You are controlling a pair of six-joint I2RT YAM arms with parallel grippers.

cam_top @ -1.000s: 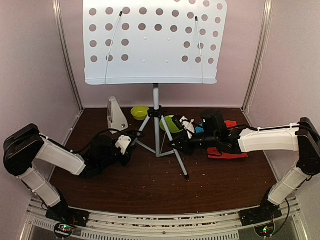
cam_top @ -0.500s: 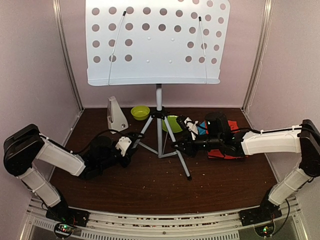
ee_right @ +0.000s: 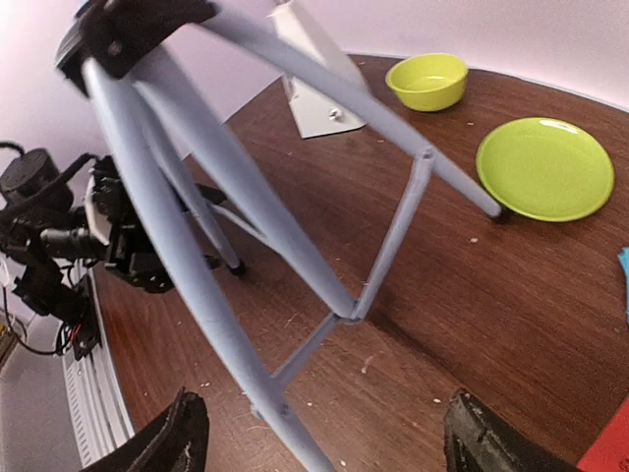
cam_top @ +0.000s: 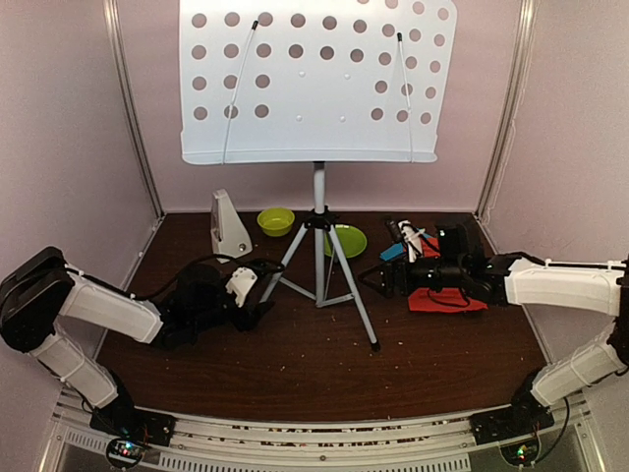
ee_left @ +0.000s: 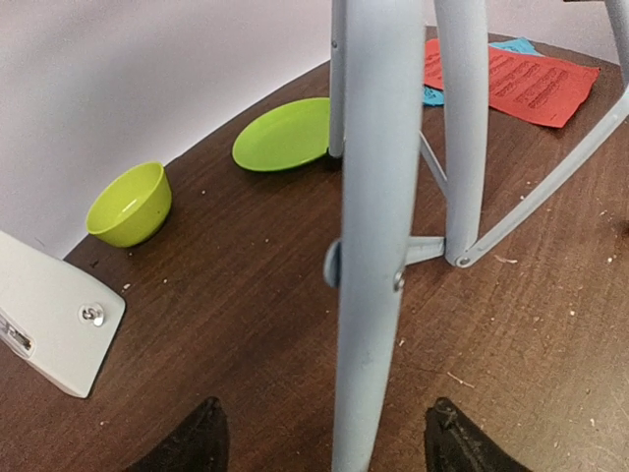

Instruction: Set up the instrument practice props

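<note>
The pale grey perforated music-stand desk (cam_top: 314, 79) sits on top of the grey tripod (cam_top: 319, 261), which stands upright on the table with its legs spread. My left gripper (cam_top: 259, 293) is open at the left leg's foot. That leg (ee_left: 378, 246) runs between the fingers of the left gripper (ee_left: 326, 444) without touching them. My right gripper (cam_top: 378, 280) is open beside the front right leg (ee_right: 197, 246), which stands clear of the fingers of the right gripper (ee_right: 332, 438). The red music sheet (cam_top: 447, 298) and blue sheet (cam_top: 393, 253) lie under the right arm. The whitish metronome (cam_top: 228, 226) stands back left.
A lime-green bowl (cam_top: 275, 220) and lime-green plate (cam_top: 346, 240) lie behind the tripod near the back wall. Walls close in the back and both sides. Crumbs dot the brown tabletop.
Both grippers have opened and let go of the tripod legs. The right gripper has drawn back to the right. The stand has shifted slightly right and now stands free.
</note>
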